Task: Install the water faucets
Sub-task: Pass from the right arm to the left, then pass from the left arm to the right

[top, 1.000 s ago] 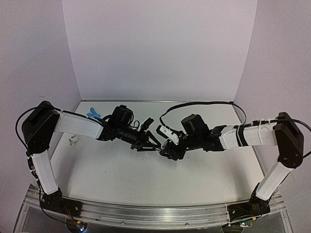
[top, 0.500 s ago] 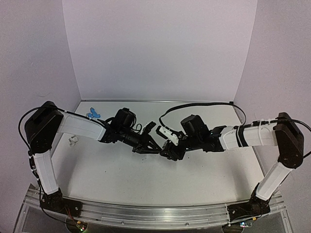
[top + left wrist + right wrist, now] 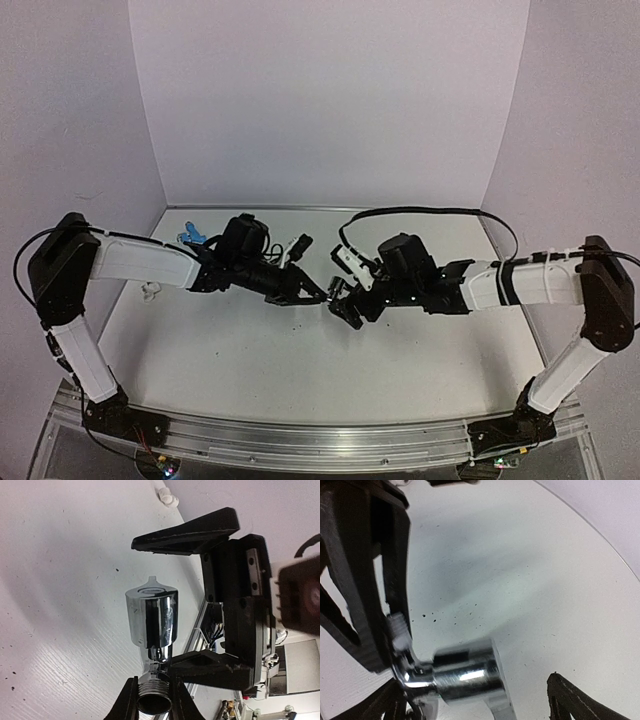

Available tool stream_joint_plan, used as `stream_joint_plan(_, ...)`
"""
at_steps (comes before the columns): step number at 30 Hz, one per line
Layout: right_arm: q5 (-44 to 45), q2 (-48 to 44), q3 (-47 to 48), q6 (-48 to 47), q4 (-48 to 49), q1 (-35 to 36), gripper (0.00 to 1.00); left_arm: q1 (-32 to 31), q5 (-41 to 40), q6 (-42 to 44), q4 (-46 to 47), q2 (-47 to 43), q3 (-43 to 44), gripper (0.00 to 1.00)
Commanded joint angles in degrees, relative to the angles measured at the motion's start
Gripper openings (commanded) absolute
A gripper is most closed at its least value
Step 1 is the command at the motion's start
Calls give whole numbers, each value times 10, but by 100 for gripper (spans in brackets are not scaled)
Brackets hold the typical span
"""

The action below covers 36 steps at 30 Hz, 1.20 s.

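1. The shiny silver metal faucet (image 3: 152,612), a stubby chrome cylinder on a narrow neck with a threaded end, is held up off the white table (image 3: 300,370), just left of the middle of the top view where the two arms meet.
2. The left gripper (image 3: 152,706) is pinched tight on the faucet's threaded end, one dark finger on each side. It shows at the bottom edge of the left wrist view, with the chrome body sticking out beyond the fingertips.
3. The right gripper (image 3: 338,297) is spread wide, facing the left one.
   - In the left wrist view the chrome body lies between its two black fingers.
   - The upper finger is clearly apart from the faucet. The lower one runs just beside the neck, and I cannot tell whether they touch.
4. In the right wrist view the faucet sits at bottom centre, with the left gripper's dark fingers filling the left side of the frame.
5. The bright blue plastic faucet (image 3: 190,237) lies on the table at its far left corner, well apart from both grippers.
6. A small white cylindrical fitting (image 3: 150,292) lies near the table's left edge, beneath the left arm.
7. A black cable (image 3: 420,212) arcs above the right arm.
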Motion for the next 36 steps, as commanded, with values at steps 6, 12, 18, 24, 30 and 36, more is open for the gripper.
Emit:
stream_joint_plan(6,116,-163,-91,174,125,1,98,18,-152,65,53,-187,-52,0)
stream_joint_plan(12,41,-205,-135,284,256,-20,98,20,-150,49,136,-260,-79,0)
stream_joint_plan(18,-186,-172,-45,373,255,-57,98,20,-92,5,234,-288,-97,0)
stream_joint_plan(24,-347,-98,45,499,309,-60,98,20,-74,-23,275,-293,-105,0)
stream_joint_plan(30,-398,-48,73,540,376,-59,97,19,-68,-53,311,-282,-110,0)
stream_joint_plan(36,-399,-18,81,557,401,-58,68,19,-58,-60,321,-270,-106,0)
